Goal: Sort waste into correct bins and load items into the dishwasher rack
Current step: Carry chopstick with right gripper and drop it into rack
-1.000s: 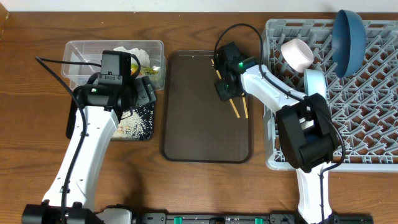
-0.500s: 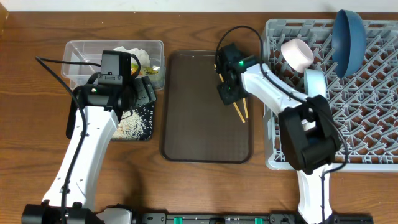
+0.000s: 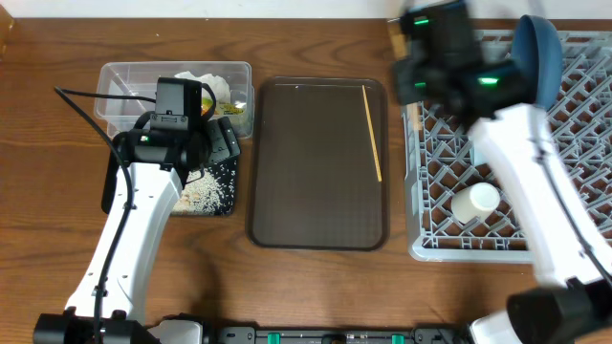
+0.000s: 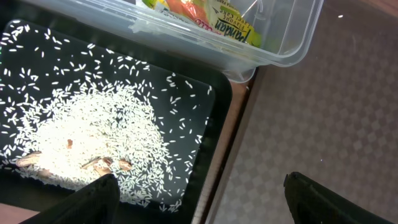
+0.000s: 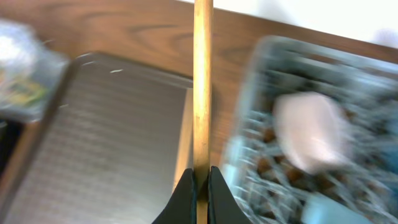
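Pinches one chopstick (image 5: 202, 74) upright in the clenched right gripper (image 5: 200, 179), raised over the seam between brown tray (image 3: 287, 220) and rack (image 3: 588, 115), with motion blur in both views of it. Shows the second chopstick (image 3: 373, 134) lying along the brown tray's right edge, a cup (image 3: 475, 201) among the rack's pegs and a bowl (image 3: 535, 57) standing at its far edge. Holds the left gripper (image 4: 200, 190) spread wide and empty above the black tray (image 4: 214, 118) of rice (image 4: 93, 130), just beside the tub (image 4: 292, 43) with the wrapper (image 4: 217, 15).
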Robot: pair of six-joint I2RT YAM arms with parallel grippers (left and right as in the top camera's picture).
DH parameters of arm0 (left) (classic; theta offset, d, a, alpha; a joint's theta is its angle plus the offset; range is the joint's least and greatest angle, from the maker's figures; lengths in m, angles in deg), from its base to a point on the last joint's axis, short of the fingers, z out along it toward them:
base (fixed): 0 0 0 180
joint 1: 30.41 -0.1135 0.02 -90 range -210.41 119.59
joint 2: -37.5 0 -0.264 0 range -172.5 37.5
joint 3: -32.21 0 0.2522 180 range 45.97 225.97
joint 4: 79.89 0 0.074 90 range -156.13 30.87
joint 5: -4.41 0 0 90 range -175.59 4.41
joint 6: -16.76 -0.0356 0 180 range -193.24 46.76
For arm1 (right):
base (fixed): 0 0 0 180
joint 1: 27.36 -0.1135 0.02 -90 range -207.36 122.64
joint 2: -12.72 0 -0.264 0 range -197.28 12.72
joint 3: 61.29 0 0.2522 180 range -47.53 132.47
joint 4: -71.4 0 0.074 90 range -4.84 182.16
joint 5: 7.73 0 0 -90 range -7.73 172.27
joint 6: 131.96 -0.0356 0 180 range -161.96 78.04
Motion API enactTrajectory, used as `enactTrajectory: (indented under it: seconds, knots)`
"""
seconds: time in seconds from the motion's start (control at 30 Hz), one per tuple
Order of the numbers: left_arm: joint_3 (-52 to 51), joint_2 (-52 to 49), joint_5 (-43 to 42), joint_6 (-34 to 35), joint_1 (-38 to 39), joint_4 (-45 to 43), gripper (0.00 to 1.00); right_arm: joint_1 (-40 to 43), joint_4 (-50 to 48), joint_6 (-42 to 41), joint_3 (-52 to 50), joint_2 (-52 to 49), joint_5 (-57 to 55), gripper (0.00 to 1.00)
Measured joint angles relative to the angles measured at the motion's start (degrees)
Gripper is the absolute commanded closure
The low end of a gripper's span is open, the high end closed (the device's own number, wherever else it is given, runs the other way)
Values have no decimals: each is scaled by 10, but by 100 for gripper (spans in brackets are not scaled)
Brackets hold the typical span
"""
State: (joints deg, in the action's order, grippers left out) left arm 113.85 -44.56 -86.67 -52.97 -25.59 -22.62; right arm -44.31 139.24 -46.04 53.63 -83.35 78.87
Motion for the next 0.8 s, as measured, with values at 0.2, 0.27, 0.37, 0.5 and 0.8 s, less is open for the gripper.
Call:
enactTrajectory:
  seconds: [0.2, 0.27, 0.37, 0.5, 0.8]
  knots:
    - [0, 0, 0, 0, 0, 0, 13, 123, 50, 1, 0, 28, -17, 99]
    - [0, 0, 0, 0, 0, 0, 12, 154, 60, 9, 0, 28, -19, 99]
    - [0, 0, 0, 0, 0, 0, 13, 185, 79, 36, 0, 28, -24, 99]
    - [0, 0, 0, 0, 0, 0, 13, 201, 92, 63, 0, 21, -41, 99]
    - [0, 0, 0, 0, 0, 0, 13, 220, 112, 111, 0, -71, -71, 99]
